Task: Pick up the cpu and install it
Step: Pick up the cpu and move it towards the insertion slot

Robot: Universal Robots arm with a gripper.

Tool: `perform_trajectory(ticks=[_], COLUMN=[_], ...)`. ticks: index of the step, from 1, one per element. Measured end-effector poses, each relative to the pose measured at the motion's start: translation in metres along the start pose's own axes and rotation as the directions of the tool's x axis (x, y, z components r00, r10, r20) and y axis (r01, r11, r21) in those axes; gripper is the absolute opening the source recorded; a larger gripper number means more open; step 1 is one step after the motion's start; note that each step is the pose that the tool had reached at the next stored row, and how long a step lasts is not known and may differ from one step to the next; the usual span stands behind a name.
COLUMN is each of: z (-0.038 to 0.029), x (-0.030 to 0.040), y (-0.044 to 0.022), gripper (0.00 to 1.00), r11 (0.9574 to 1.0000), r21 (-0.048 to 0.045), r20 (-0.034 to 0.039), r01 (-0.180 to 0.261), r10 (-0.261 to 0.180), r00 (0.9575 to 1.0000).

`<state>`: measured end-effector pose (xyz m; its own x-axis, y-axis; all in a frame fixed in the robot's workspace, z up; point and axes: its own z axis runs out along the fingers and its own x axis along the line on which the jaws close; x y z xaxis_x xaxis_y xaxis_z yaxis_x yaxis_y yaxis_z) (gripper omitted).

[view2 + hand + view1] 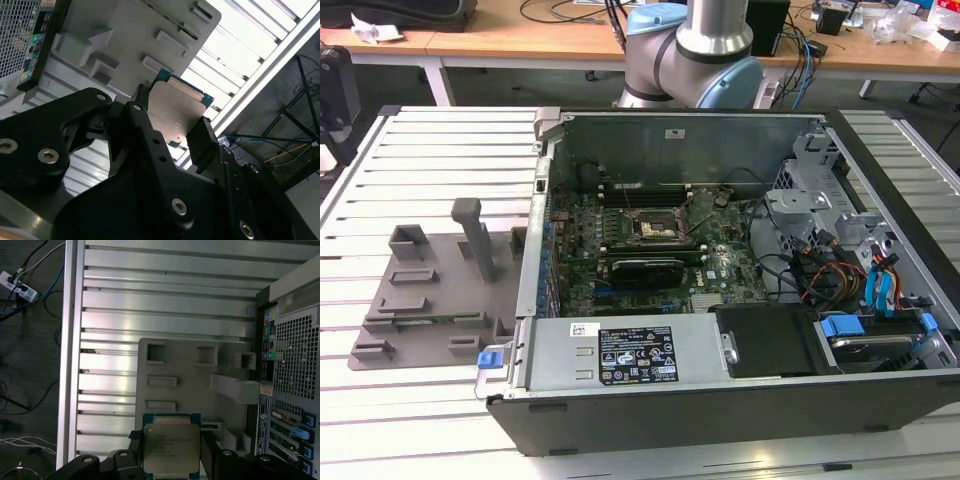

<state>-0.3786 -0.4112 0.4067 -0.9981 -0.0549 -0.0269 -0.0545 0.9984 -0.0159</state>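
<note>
The cpu [171,446], a flat square chip with a silvery top and green rim, is clamped between my gripper's [171,452] two black fingers [134,436]. It is held well above the grey fixture tray [192,377], which lies on the slatted aluminium table. In the second wrist view the cpu [177,115] shows its broad flat face between the fingers [202,137] of the gripper [173,125], shut on it. In the exterior view the motherboard socket [653,226] lies open in the middle of the computer case [720,390], and the fixture tray [430,290] sits to the case's left.
The arm's base [705,50] stands behind the case. Inside the case are a drive cage [810,200], loose cables [820,275] and a power supply [620,355]. An upright post [475,235] rises from the fixture tray. Desks with clutter run along the back.
</note>
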Motion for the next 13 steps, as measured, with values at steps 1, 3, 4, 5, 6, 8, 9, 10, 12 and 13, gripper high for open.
perform_trajectory(ticks=[1,3,4,5,6,8,9,10,12,13], z=[-0.0006,-0.0011,-0.0013,-0.0017,-0.0021,-0.0026,-0.0028,-0.003,-0.0033,-0.0033], x=[-0.0002,-0.0005,-0.0006,-0.0009,-0.0012,-0.0018,-0.002,-0.0025,-0.0029,-0.0031], y=[0.0026,0.007,0.0089,0.0128,0.0165,0.0248,0.0294,0.0366,0.0456,0.0485], gripper=[0.55,0.55,0.55,0.55,0.55,0.55,0.55,0.55,0.55,0.55], r11=[1.0,1.0,1.0,1.0,1.0,1.0,1.0,1.0,1.0,1.0], r21=[-0.0004,-0.0009,-0.0011,-0.0013,-0.0015,-0.0018,-0.0019,-0.002,-0.002,-0.0021], r20=[-0.0002,-0.0001,-0.0001,-0.0001,-0.0001,0.0,0.0,0.0,0.0,0.0001], r01=[0.0,0.0,0.0,0.0,0.0,0.0,0.0,0.0,0.0,0.0], r10=[0.0,0.0,0.0,0.0,0.0,0.0,0.0,0.0,0.0,0.0], r00=[1.0,1.0,1.0,1.0,1.0,1.0,1.0,1.0,1.0,1.0])
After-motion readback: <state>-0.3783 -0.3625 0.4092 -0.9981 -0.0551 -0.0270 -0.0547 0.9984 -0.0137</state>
